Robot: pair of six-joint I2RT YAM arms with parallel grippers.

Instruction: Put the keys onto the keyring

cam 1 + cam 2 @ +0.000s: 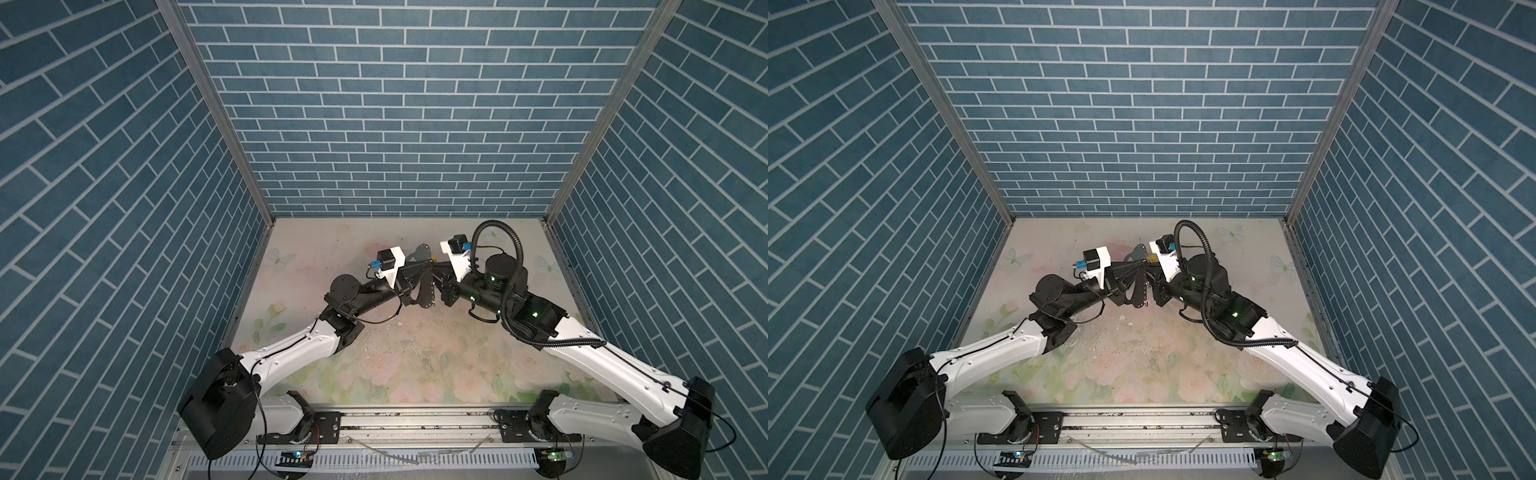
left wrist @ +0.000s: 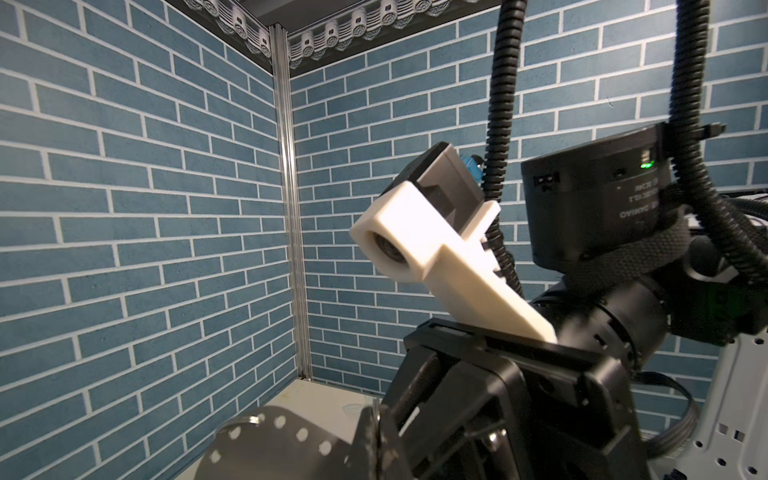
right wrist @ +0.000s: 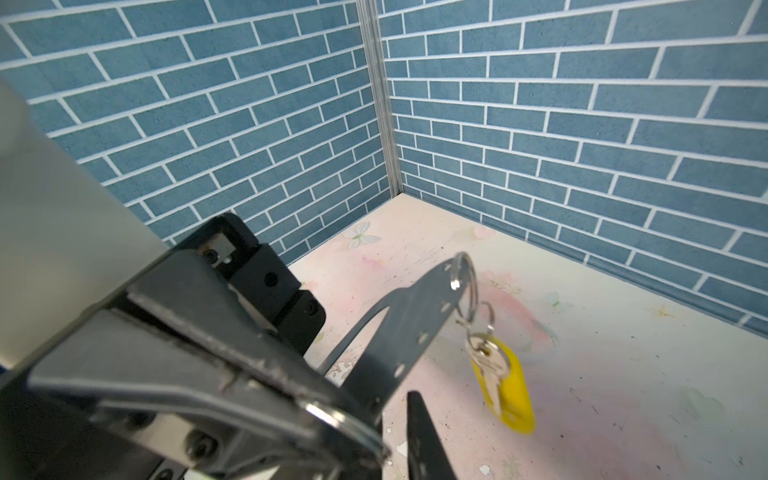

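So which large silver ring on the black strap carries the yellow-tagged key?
The ring at the strap's far tip; the ring by the right gripper shows none.

The keyring (image 3: 399, 332) is a matt black strip (punched through); the key (image 3: 490, 370) gleams as polished metal, its yellow tag (image 3: 515, 407) smooth glossy plastic; the table (image 3: 623, 374) looks scuffed.

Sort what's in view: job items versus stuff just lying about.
Job: keyring, held off the table by the left gripper; yellow-tagged key, hanging from its end ring. No red-tagged key is in view.
Lying about: white flecks on the floral tabletop.
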